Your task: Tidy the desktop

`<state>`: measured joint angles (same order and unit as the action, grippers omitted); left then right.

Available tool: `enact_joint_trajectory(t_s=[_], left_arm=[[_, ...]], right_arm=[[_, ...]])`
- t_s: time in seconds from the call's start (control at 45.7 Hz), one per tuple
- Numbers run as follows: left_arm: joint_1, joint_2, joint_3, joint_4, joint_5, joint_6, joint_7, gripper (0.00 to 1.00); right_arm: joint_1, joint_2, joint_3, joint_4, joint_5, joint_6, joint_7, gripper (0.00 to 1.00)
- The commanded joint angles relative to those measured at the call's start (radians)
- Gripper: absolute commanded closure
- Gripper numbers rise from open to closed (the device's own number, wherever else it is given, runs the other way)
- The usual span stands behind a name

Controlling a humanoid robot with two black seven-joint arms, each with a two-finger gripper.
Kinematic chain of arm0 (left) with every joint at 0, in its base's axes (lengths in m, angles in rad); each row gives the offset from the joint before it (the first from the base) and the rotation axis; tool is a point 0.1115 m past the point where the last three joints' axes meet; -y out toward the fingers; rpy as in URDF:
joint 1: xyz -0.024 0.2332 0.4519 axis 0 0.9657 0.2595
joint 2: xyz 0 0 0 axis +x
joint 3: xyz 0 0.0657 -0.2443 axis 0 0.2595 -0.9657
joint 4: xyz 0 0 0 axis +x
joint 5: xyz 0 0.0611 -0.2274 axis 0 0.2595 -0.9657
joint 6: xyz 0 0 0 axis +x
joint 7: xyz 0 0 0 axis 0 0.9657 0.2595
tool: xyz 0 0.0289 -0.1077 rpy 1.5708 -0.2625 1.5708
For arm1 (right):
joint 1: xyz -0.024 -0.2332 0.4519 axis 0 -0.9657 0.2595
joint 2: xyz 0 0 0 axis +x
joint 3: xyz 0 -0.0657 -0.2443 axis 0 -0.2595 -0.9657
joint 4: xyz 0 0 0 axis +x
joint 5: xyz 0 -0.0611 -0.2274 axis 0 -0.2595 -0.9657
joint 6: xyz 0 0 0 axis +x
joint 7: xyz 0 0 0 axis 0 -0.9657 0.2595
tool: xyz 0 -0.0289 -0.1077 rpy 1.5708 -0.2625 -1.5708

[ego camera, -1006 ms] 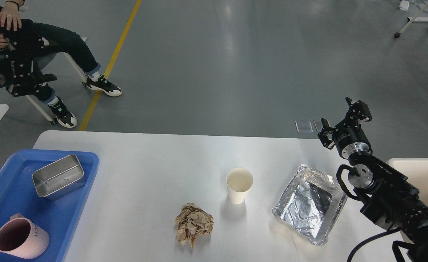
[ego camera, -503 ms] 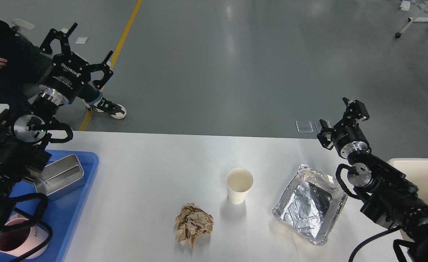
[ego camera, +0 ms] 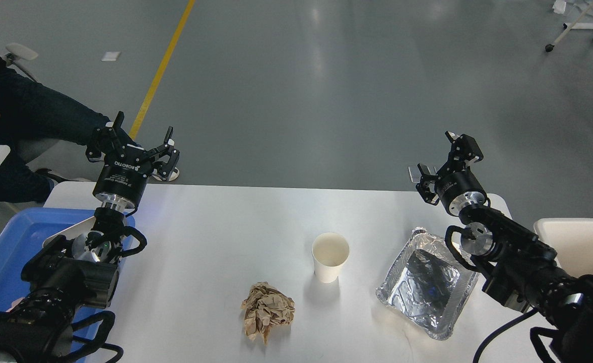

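Note:
The white desktop (ego camera: 215, 222) fills the lower part of the head view. On it stand a white paper cup (ego camera: 330, 256), a crumpled brown paper ball (ego camera: 267, 311) in front of it, and an empty foil tray (ego camera: 427, 282) to the right. My left gripper (ego camera: 134, 145) is open and empty above the desktop's far left edge. My right gripper (ego camera: 445, 157) is open and empty above the far right edge, behind the foil tray.
A blue plastic bin (ego camera: 4, 252) sits at the left, mostly hidden by my left arm. A cream-white bin (ego camera: 583, 242) stands at the right edge. A seated person's legs (ego camera: 34, 126) are beyond the table at the far left.
My left arm has swung in from the upper left, down over the blue bin, hiding the metal box and pink mug. My right gripper has shifted left and slightly up.

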<state>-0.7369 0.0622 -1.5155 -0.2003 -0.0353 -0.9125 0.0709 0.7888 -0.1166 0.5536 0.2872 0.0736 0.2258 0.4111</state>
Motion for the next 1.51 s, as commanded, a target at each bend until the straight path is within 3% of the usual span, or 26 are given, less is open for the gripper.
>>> enact_joint_trajectory(t_s=[0.0, 0.197, 0.35, 0.416, 0.547, 0.766, 0.984, 1.094, 1.247, 1.487], left_arm=[[0.037, 0.001, 0.003, 0.001, 0.002, -0.003, 0.004, 0.02], [0.054, -0.007, 0.005, -0.001, 0.000, -0.013, 0.029, 0.02], [0.053, -0.012, 0.008, -0.001, 0.009, -0.011, 0.148, 0.02], [0.053, -0.007, 0.020, -0.001, 0.011, -0.003, 0.161, 0.03], [0.054, 0.008, 0.044, 0.001, 0.011, 0.003, 0.161, 0.02], [0.074, 0.051, 0.098, 0.006, 0.014, 0.001, 0.164, 0.02], [0.083, 0.057, 0.161, 0.006, 0.014, 0.001, 0.159, 0.02], [0.093, 0.054, 0.170, 0.006, 0.015, 0.000, 0.159, 0.02], [0.094, 0.045, 0.186, 0.006, 0.014, 0.000, 0.158, 0.02], [0.103, 0.041, 0.198, 0.006, 0.015, -0.002, 0.158, 0.02]], right_arm=[[0.007, 0.002, -0.018, 0.001, -0.012, 0.004, 0.003, 0.00], [0.070, 0.018, -0.256, 0.009, -0.238, 0.001, 0.005, 0.00], [0.108, -0.021, -0.400, 0.075, -0.377, 0.001, 0.005, 0.00], [0.124, -0.069, -0.448, 0.133, -0.443, 0.001, 0.005, 0.00], [0.135, -0.259, -0.494, 0.372, -0.575, 0.000, 0.006, 0.00], [0.130, -0.701, -0.500, 0.835, -0.854, -0.014, 0.006, 0.00], [0.125, -1.115, -0.500, 1.176, -1.063, 0.003, 0.006, 0.00], [0.119, -1.279, -0.500, 1.282, -1.150, 0.023, 0.006, 0.00], [0.139, -1.460, -0.482, 1.327, -1.169, 0.135, 0.009, 0.00], [0.152, -1.525, -0.494, 1.340, -1.169, 0.187, 0.000, 0.00]])
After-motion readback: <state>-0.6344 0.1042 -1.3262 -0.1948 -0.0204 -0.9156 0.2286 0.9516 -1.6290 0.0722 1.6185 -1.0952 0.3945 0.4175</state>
